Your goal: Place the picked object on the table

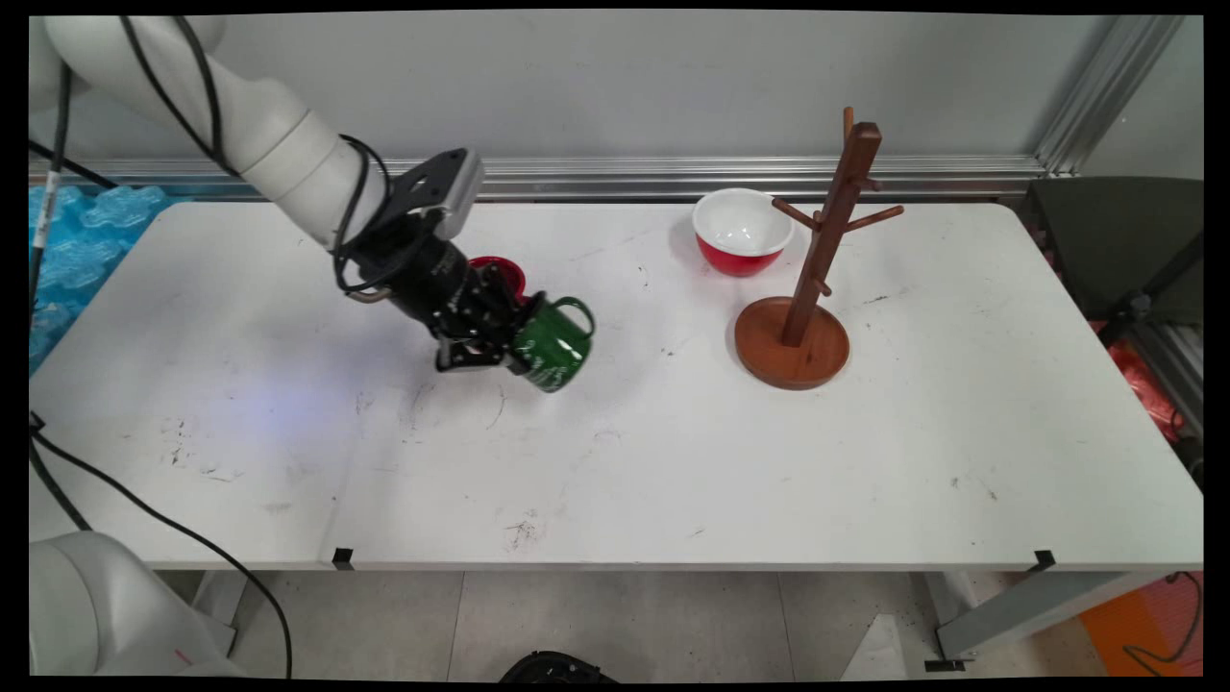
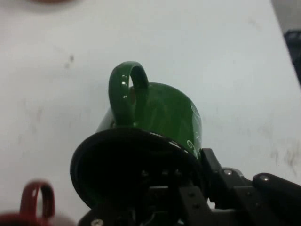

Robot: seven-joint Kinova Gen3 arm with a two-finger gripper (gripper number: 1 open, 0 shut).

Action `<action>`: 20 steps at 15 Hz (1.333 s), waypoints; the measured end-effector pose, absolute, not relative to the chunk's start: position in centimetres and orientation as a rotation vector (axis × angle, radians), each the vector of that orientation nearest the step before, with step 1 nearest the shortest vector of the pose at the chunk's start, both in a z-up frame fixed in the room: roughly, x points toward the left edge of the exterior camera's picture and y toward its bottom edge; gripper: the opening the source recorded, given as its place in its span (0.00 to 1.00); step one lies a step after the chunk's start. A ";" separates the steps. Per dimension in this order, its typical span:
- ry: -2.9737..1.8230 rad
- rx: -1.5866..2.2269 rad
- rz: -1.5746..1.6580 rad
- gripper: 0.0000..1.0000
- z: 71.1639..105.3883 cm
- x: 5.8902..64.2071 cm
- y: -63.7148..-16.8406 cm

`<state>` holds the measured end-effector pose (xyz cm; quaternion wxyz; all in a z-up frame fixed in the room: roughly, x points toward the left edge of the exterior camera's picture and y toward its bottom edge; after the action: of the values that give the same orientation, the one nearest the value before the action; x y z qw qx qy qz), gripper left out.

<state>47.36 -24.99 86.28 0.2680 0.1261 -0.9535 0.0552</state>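
Note:
A green mug (image 1: 553, 342) hangs tilted just above the table, its mouth turned toward my gripper (image 1: 506, 348), which is shut on its rim. In the hand view the green mug (image 2: 155, 117) fills the middle, handle up, with its black inside facing the camera and my gripper (image 2: 188, 188) clamped on the rim at the bottom. A red mug (image 1: 500, 272) stands on the table just behind my hand; its handle (image 2: 37, 200) shows at the lower left of the hand view.
A wooden mug tree (image 1: 812, 288) with pegs stands on a round base to the right. A red bowl (image 1: 742, 231) with a white inside sits behind it. The white table (image 1: 673, 461) spreads toward the front edge.

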 end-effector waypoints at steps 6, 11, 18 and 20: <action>-2.702 0.344 0.175 0.00 86.6 49.5 -24.0; -2.804 0.230 0.180 0.00 86.0 49.9 -22.9; -2.886 0.141 0.214 0.00 84.8 49.6 -22.3; -2.894 0.136 0.221 0.00 84.5 49.3 -22.3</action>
<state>49.34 -22.31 84.55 0.1178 0.0464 -0.9891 0.0756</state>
